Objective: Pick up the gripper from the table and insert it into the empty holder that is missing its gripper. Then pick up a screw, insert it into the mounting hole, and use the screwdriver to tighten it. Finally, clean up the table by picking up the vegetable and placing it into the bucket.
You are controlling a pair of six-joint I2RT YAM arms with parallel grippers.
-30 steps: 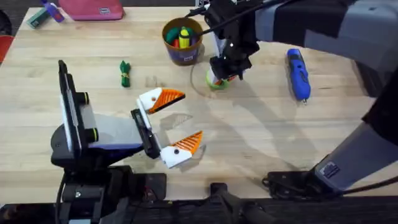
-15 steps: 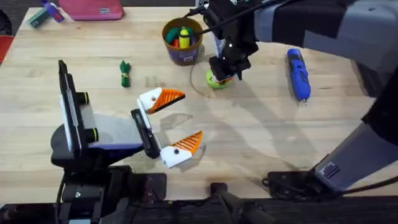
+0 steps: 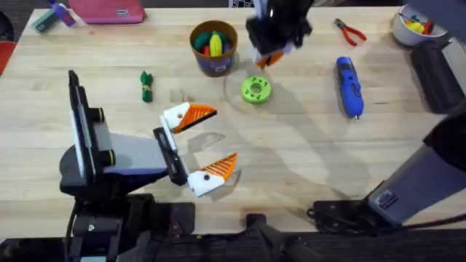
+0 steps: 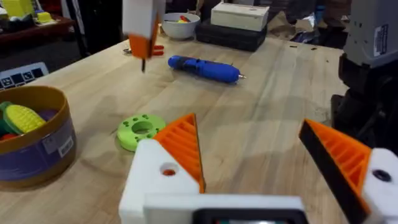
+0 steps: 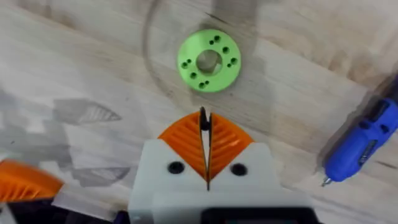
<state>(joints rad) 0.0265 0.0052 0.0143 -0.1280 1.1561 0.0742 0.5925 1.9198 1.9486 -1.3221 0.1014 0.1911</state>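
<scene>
My right gripper hangs above the table beyond the lime-green disc, shut on a thin dark screw that pokes out between its orange pads. My left gripper rests open low over the table's middle. Both its white finger blocks carry orange pads, and one block has a mounting hole. The loose gripper and an empty holder are out of view. The blue screwdriver lies to the right. The green vegetable lies at the left. The bucket, holding toy food, stands at the back.
Red-handled pliers and a white bowl sit at the back right. A pink pouch lies at the back left. Bare wood stretches across the table's front right.
My right gripper has lifted off the green disc and moved up and toward the far side, carrying the screw. The left arm has not moved.
</scene>
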